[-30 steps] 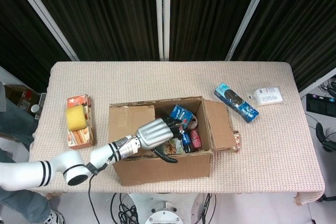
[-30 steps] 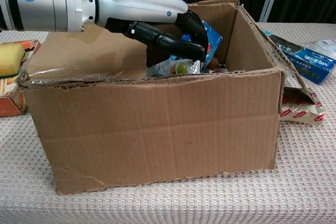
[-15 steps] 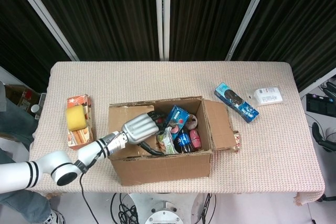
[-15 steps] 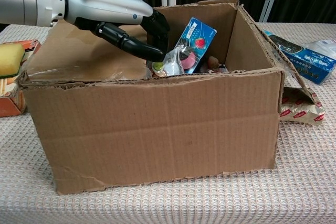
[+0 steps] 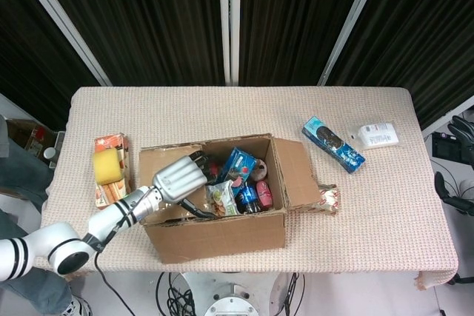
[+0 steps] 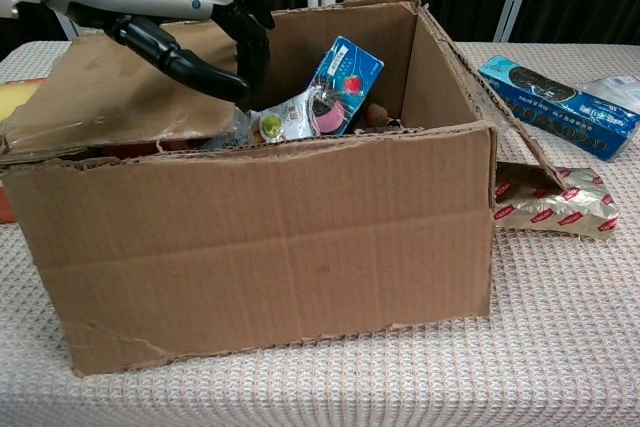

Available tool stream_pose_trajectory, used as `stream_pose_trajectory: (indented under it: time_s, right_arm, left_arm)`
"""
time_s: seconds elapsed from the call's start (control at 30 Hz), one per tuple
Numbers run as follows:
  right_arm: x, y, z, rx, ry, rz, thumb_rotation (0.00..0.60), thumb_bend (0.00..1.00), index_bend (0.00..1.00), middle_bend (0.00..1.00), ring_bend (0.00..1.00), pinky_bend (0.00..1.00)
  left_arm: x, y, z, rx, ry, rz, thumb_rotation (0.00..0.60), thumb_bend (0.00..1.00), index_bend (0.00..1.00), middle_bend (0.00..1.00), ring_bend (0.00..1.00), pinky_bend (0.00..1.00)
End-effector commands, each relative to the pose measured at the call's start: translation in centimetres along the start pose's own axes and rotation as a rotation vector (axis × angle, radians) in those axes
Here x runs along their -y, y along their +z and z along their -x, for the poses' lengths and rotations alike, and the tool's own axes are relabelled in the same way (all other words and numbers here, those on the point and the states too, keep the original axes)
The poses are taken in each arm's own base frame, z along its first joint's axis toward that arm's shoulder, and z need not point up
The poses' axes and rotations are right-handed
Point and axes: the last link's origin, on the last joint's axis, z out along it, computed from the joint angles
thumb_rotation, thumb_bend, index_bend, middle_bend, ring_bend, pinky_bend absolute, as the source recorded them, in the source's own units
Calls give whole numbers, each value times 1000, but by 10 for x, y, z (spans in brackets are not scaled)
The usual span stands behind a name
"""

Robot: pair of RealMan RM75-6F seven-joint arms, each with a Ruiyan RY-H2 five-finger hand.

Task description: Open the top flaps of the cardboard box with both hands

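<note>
The cardboard box [image 5: 215, 234] stands near the table's front edge, its front wall filling the chest view [image 6: 270, 247]. Its right flap [image 5: 292, 172] is folded outward and slopes down [image 6: 505, 125]. The left flap [image 5: 154, 162] still lies over the box's left part, tilted up a little [image 6: 100, 97]. My left hand [image 5: 180, 177] reaches in from the left, its dark fingers [image 6: 205, 67] hooked over that flap's inner edge and curling down into the opening. Snack packs [image 5: 237, 183] fill the box. My right hand shows only at the head view's right edge.
An orange carton with a yellow sponge [image 5: 109, 168] lies left of the box. A red-and-white packet [image 6: 550, 202] sits under the right flap. A blue biscuit pack [image 5: 333, 144] and a white pack [image 5: 378, 135] lie at the right rear.
My left hand drew back to the left, from deep over the contents to the left flap's edge. The whole box slid left with it, and the snack packs inside shifted.
</note>
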Motion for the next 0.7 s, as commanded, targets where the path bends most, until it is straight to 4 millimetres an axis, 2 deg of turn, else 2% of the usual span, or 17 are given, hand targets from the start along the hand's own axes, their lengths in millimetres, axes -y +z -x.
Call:
stream_pose_trajectory:
  time_s: [0.03, 0.43, 0.7]
  right_arm:
    - [1, 1, 0, 1, 1, -3, 600, 442, 0, 0, 0, 0]
    - [9, 9, 4, 13, 7, -32, 600, 443, 0, 0, 0, 0]
    - [14, 14, 7, 24, 8, -50, 600, 443, 0, 0, 0, 0]
  left_arm:
    - [0, -9, -7, -20, 4, -14, 0, 0, 349, 421, 68, 154]
    - [10, -41, -45, -107, 41, -75, 0, 0, 349, 422, 68, 154]
    - [24, -74, -66, -152, 76, -160, 0, 0, 349, 429, 68, 154]
